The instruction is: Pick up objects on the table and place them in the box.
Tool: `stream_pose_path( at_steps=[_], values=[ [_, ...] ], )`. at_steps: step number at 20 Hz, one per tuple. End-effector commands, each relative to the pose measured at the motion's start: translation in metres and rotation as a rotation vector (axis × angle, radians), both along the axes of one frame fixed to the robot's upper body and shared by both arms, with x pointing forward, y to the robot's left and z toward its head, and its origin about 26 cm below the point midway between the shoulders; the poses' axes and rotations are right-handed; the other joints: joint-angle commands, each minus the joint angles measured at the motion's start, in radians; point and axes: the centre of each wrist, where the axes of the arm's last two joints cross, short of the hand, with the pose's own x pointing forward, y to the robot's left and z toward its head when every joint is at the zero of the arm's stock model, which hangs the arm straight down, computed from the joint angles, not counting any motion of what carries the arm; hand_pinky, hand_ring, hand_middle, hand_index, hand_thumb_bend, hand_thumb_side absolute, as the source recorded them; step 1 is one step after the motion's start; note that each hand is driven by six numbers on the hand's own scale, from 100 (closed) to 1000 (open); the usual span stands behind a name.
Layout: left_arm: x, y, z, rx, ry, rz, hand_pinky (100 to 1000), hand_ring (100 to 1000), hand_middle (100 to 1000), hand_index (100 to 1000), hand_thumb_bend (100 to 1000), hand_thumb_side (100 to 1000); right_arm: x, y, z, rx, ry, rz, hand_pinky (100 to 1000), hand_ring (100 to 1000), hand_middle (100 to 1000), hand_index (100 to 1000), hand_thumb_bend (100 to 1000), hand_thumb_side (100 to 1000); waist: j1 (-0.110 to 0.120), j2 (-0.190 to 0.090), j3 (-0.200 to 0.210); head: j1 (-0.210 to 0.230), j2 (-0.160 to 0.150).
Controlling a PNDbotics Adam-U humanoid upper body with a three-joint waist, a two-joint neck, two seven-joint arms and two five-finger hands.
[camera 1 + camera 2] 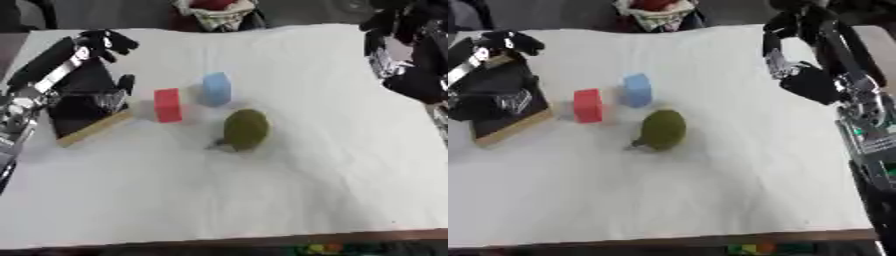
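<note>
Waiting on the desk [262, 200] are three things not yet boxed: a red block [167, 105], a blue block [215, 89] just beside it, and a green fruit-shaped object [245, 129] nearer the front. At the left edge lies the box [83, 112], dark inside, contents unclear. Over its far end hangs the left hand [107, 42], fingers open and apparently holding nothing. Raised at the far right, the right hand [798, 30] has fingers I cannot tell. Open white cloth spreads wide toward the near edge

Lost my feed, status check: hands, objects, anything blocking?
Left hand open, empty, above dark box. Right hand raised far right. Red block, blue block, olive rounded object on white-covered table. Nothing blocking.
</note>
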Motion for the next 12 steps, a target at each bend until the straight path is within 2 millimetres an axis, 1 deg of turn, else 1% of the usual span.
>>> stream_pose_path(
  at_steps=[1, 3, 5, 6, 7, 12],
  values=[
    [0.014, 0.005, 0.011, 0.145, 0.008, 0.022, 789, 812, 808, 904, 288, 384, -0.002, 0.0, 0.01, 0.003, -0.031, 0.011, 730, 744, 618, 855, 100, 424, 0.001, -0.019, -0.006, 0.006, 0.005],
    [0.026, 0.002, 0.011, 0.188, 0.015, 0.035, 794, 816, 812, 912, 326, 404, -0.002, 0.0, 0.009, 0.004, -0.027, 0.011, 730, 743, 618, 855, 100, 424, 0.002, -0.02, -0.011, 0.008, 0.005],
    [0.037, 0.0, 0.007, 0.213, 0.038, 0.045, 796, 819, 817, 918, 342, 435, -0.002, -0.001, 0.008, 0.005, -0.024, 0.011, 729, 743, 617, 855, 100, 424, 0.002, -0.021, -0.016, 0.009, 0.005],
    [0.042, 0.0, 0.004, 0.223, 0.054, 0.048, 802, 824, 824, 923, 366, 453, -0.002, -0.001, 0.008, 0.006, -0.023, 0.011, 729, 743, 617, 855, 100, 424, 0.002, -0.021, -0.017, 0.01, 0.005],
    [0.047, 0.0, 0.002, 0.234, 0.07, 0.051, 804, 825, 826, 924, 372, 457, -0.002, -0.001, 0.007, 0.007, -0.021, 0.011, 729, 743, 617, 855, 100, 424, 0.002, -0.021, -0.019, 0.011, 0.005],
    [0.067, 0.004, -0.011, 0.264, 0.147, 0.069, 807, 827, 829, 925, 433, 513, -0.002, -0.001, 0.005, 0.009, -0.013, 0.012, 729, 743, 616, 855, 100, 424, 0.002, -0.025, -0.024, 0.014, 0.005]
  ],
)
